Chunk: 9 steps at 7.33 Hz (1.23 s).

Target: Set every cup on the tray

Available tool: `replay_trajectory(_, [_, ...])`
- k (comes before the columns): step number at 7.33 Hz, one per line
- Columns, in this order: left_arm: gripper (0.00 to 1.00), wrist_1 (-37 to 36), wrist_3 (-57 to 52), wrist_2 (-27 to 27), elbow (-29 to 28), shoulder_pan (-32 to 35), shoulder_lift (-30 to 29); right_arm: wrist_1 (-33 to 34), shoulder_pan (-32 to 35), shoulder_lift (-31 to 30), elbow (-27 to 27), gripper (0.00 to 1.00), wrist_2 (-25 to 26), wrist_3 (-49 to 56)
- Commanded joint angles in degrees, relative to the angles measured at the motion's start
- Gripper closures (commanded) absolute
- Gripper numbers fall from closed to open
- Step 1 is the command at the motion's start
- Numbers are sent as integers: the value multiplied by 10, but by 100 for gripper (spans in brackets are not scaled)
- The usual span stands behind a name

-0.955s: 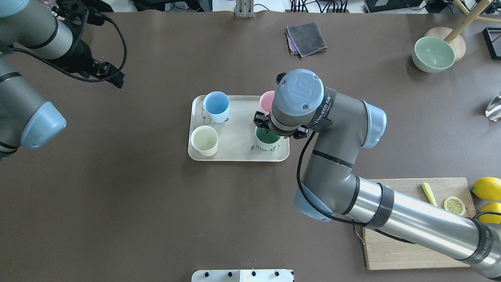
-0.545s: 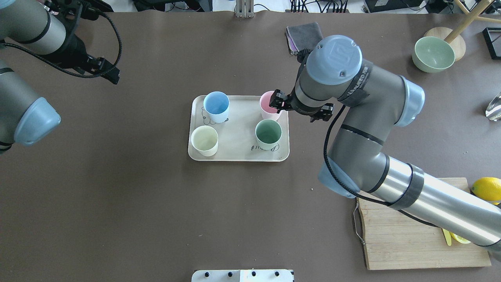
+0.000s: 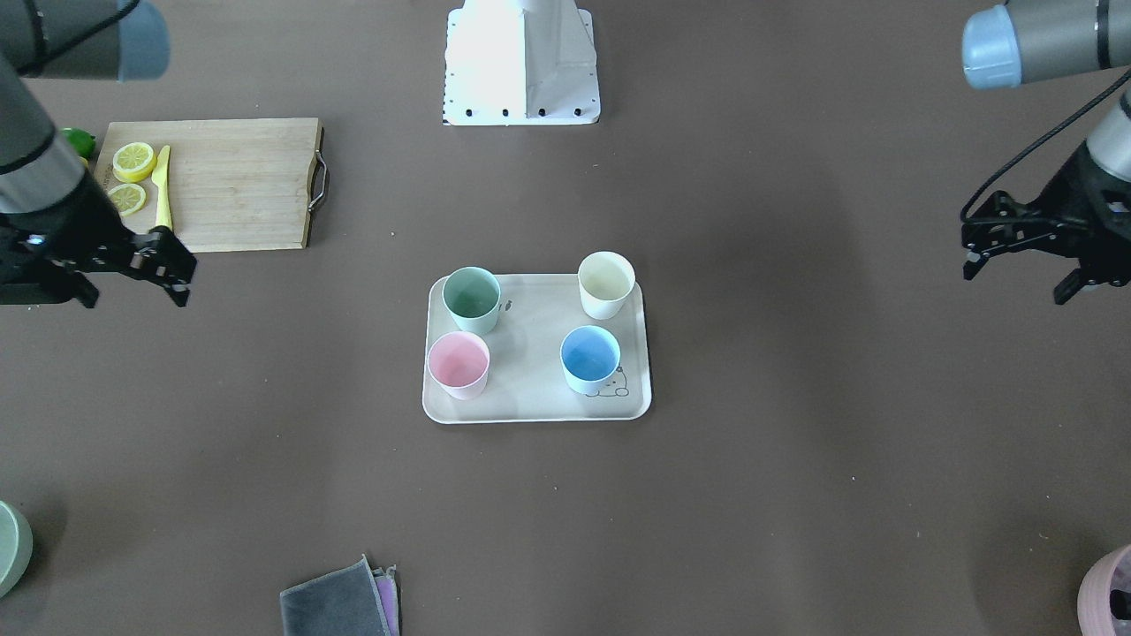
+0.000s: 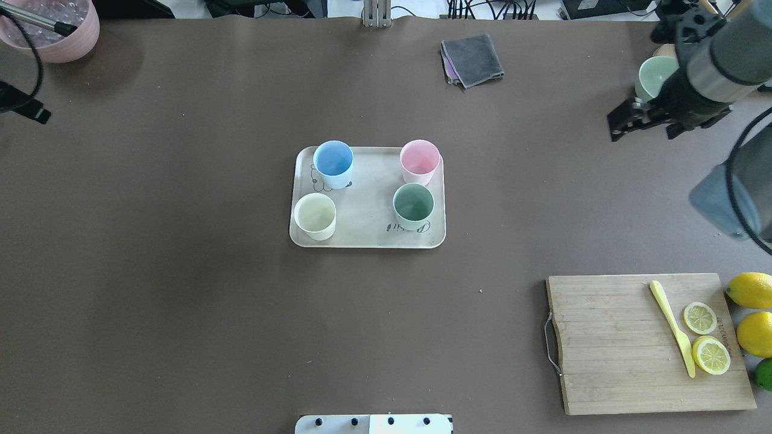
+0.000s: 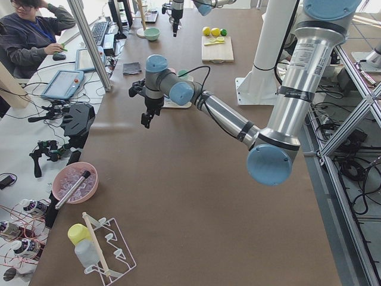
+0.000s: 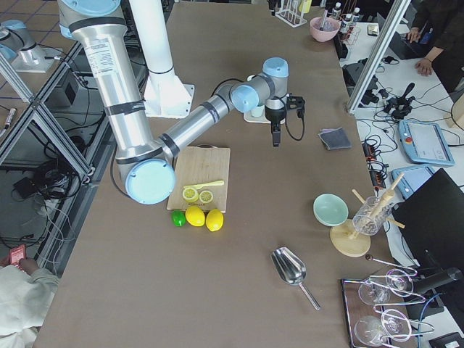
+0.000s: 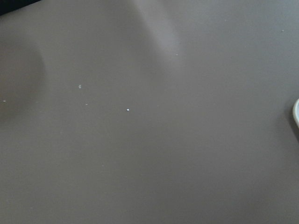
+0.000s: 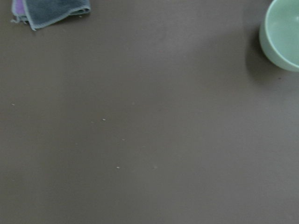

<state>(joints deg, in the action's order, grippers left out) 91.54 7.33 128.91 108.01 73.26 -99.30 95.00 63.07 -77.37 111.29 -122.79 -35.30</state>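
All four cups stand upright on the beige tray point(image 4: 368, 202) at the table's middle: light blue point(image 4: 333, 163), pink point(image 4: 420, 160), cream-white point(image 4: 315, 216) and mint green point(image 4: 414, 206). They show again in the front-facing view: green point(image 3: 471, 299), cream point(image 3: 606, 283), pink point(image 3: 459, 364) and blue point(image 3: 590, 358) on the tray point(image 3: 530, 349). My right gripper point(image 3: 184, 281) is open and empty, far off to the tray's right, also seen overhead point(image 4: 618, 123). My left gripper point(image 3: 968, 252) looks open and empty, far off to the tray's left.
A wooden cutting board point(image 4: 615, 349) with lemon slices and a yellow knife lies front right, whole lemons point(image 4: 748, 289) beside it. A grey cloth point(image 4: 471, 59) and a green bowl point(image 4: 654, 75) are at the back, a pink pot point(image 4: 57, 33) at the back left.
My right gripper let go of the green cup, rose and swung far to the right, clear of the tray. My left arm drew further back to the left. The cups did not move.
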Motion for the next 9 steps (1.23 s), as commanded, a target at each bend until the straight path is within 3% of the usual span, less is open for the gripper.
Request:
replay_trajectory(1, [1, 4, -127, 86, -18, 95, 95, 1, 133, -109, 0, 0, -91, 211])
replay_trajectory(3, [1, -1, -155, 83, -37, 116, 174, -1, 207, -214, -10, 0, -90, 374])
replay_trajectory(4, [1, 13, -159, 80, -67, 122, 185, 0, 218, -234, -33, 0, -91, 376])
replay_trajectory(5, [1, 5, -157, 85, -73, 134, 187, 0, 224, -230, -69, 0, -92, 375])
replay_trajectory(9, [1, 11, -157, 78, -77, 206, 213, -1, 239, -229, -72, 0, -129, 372])
